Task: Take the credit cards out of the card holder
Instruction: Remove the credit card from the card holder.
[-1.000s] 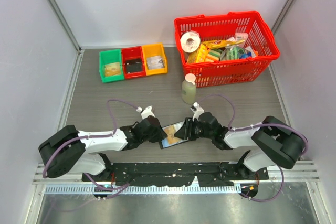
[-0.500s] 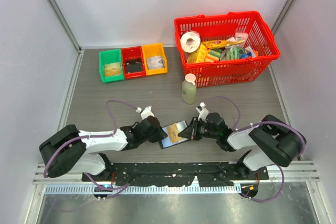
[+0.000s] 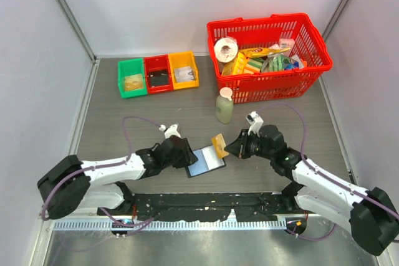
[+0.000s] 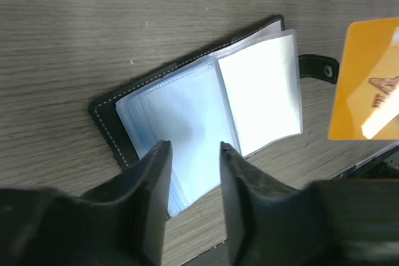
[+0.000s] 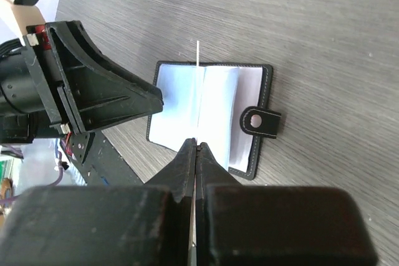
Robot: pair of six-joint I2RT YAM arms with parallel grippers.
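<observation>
right pincer [image 3: 228, 148]: clamped on credit card [image 3: 219, 142], off card holder [image 3: 206, 161] | left pincer [image 4: 194, 154]: ajar, empty

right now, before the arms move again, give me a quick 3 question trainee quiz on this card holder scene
1. True or false: the card holder lies shut, with its clasp fastened.
2. What holds the yellow-orange card? A) the left gripper B) the right gripper C) nothing, it lies on the table
3. Fill in: the bottle stands upright close to the red ____.

Key:
1. False: it lies open, with its clear sleeves showing.
2. B: the right gripper is shut on the card and holds it clear of the holder.
3. basket
</observation>
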